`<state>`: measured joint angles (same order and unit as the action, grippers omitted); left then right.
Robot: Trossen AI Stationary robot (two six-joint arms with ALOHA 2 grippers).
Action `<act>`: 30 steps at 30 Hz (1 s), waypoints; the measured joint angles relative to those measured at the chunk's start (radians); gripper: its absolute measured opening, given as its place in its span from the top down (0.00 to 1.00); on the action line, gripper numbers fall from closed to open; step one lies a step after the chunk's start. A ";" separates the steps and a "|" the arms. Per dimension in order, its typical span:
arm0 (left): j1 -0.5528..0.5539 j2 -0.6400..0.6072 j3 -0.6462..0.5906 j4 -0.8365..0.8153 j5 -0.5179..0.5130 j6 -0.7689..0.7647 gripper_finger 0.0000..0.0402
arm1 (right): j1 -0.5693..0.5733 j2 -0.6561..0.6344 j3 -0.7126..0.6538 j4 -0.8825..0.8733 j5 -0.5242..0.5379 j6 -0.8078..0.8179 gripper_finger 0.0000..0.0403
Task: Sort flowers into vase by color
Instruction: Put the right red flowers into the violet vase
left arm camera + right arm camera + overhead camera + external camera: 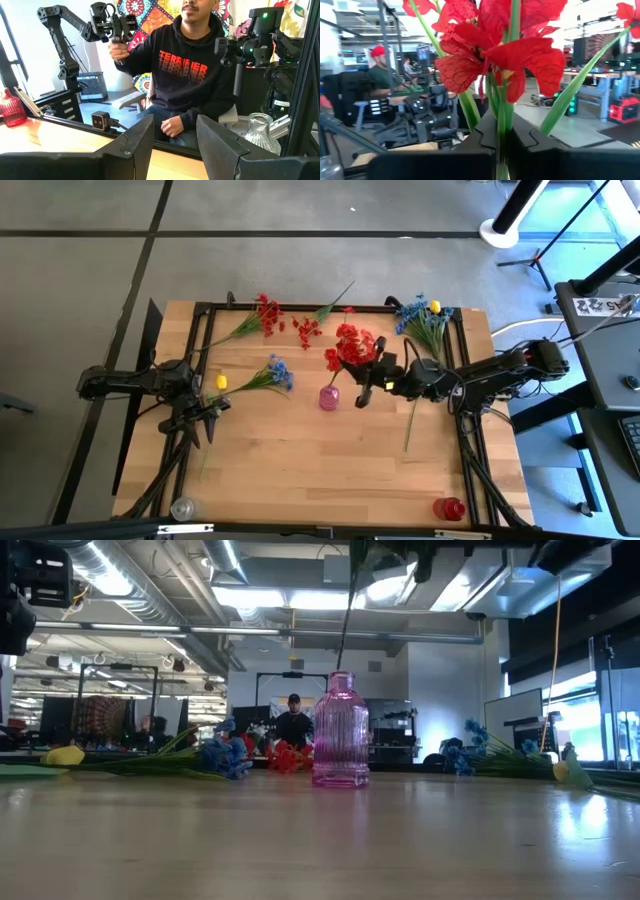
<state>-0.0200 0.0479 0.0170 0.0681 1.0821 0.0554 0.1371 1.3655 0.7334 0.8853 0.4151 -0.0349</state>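
A: Where's the right arm?

B: Reaching in from the right edge toward mid-table. The right gripper [372, 380] is clamped on the stem of a red flower sprig [353, 345], held above the pink vase [329, 398]. In its wrist view the fingers [470, 142] are pressed together around the green stem, red petals right in front of the lens.

A: And the left?

B: The left gripper [205, 408] sits near the table's left side, fingers [132, 145] apart and holding nothing.

A: The other flowers?

B: A blue and yellow sprig [262, 377] lies just right of the left gripper. Two red sprigs lie along the far edge, a blue bunch [424, 320] at the far right.

A: Room to move?

B: The near half of the wooden table [300, 470] is bare, except a clear vase [183, 508] at the near left corner and a red vase [449, 508] at the near right.

A: Beyond the table?

B: A person in a black hoodie [192, 70] sits at the near edge.
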 joint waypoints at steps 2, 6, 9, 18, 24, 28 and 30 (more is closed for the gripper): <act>0.000 0.000 0.000 0.000 0.000 0.000 0.64 | 0.000 -0.001 0.000 -0.009 0.009 0.001 0.97; 0.000 0.000 0.000 0.000 0.000 0.000 0.64 | 0.000 -0.001 0.000 -0.075 0.009 0.019 0.96; 0.000 0.000 0.000 0.000 0.000 0.000 0.64 | 0.000 -0.001 0.000 -0.117 -0.010 0.038 0.96; 0.000 0.000 0.000 0.005 -0.021 0.000 0.64 | 0.000 0.056 0.000 -0.161 -0.015 0.029 0.89; 0.000 0.000 0.000 0.082 -0.188 -0.075 0.64 | 0.000 0.066 0.000 -0.235 -0.014 0.026 0.78; 0.000 0.000 0.000 0.124 -0.216 -0.072 0.64 | 0.000 0.057 0.000 -0.265 -0.007 -0.008 0.68; 0.000 0.000 0.000 0.127 -0.220 -0.079 0.64 | 0.000 0.039 0.000 -0.286 -0.007 -0.022 0.63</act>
<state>-0.0202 0.0483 0.0172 0.1951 0.8623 -0.0239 0.1371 1.4046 0.7334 0.5988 0.4076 -0.0570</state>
